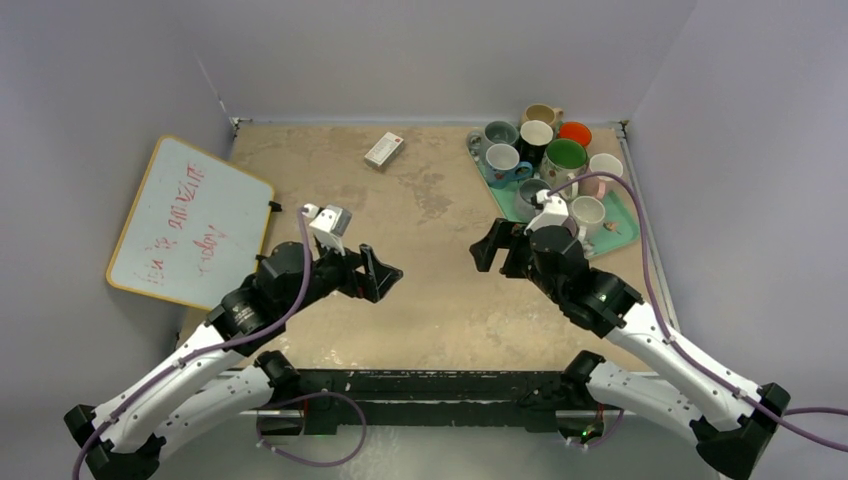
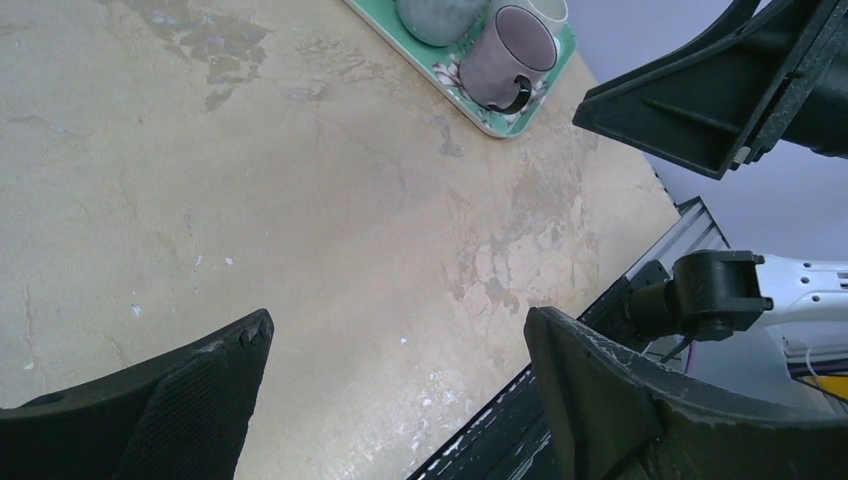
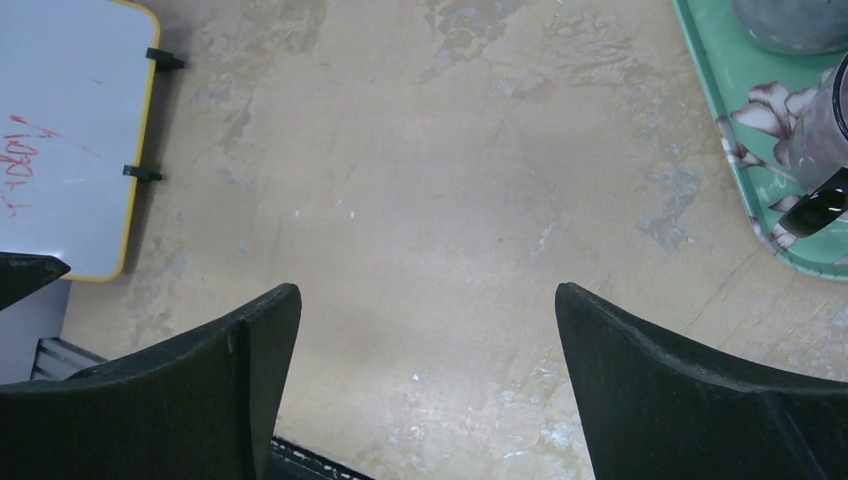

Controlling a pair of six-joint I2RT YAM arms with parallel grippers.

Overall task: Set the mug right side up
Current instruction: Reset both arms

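Above the table's middle, the left gripper and right gripper are hovering, jaws apart and empty; the grey, seemingly inverted mug is sitting on the green tray, far right.

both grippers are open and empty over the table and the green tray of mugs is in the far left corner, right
No: the green tray of mugs is in the far right corner, as the top external view shows. The rest holds: the left gripper and right gripper are both open and empty over the table.
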